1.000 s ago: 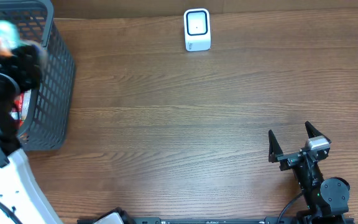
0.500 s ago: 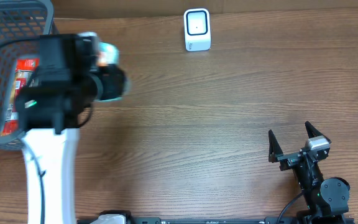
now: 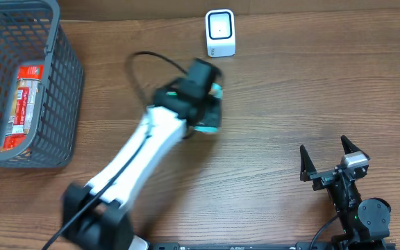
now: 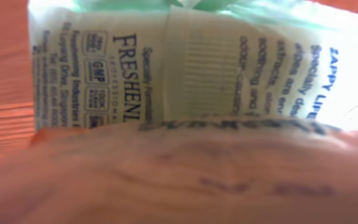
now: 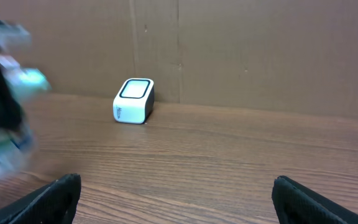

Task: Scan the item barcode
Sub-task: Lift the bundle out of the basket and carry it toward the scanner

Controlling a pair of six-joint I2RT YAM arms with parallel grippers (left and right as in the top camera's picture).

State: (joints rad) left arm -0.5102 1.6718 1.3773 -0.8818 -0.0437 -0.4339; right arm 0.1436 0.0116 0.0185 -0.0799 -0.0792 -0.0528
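Swung clear of the basket [image 3: 54,90] since a second ago, the left gripper [image 3: 207,107] now hangs over the middle of the table [image 3: 290,90]. It is near the scanner [image 3: 220,32] but apart from it, on the scanner's near-left side. It is clamped on the packet [image 4: 229,68], a white pouch with a pale green top edge and blue and black print. The packet is held up off the table, and from overhead it shows only as a teal smear at the gripper's tip. From the left wrist its printed face fills the upper half of the frame. The blurred pinkish band below may be a finger, though I cannot tell. The scanner stands at the far edge, its dark-rimmed window facing up. The right gripper [image 3: 325,155] sits at the near right, where it was, with its jaws spread wide and nothing between them. A red pack [image 3: 23,104] lies in the basket at the far left.
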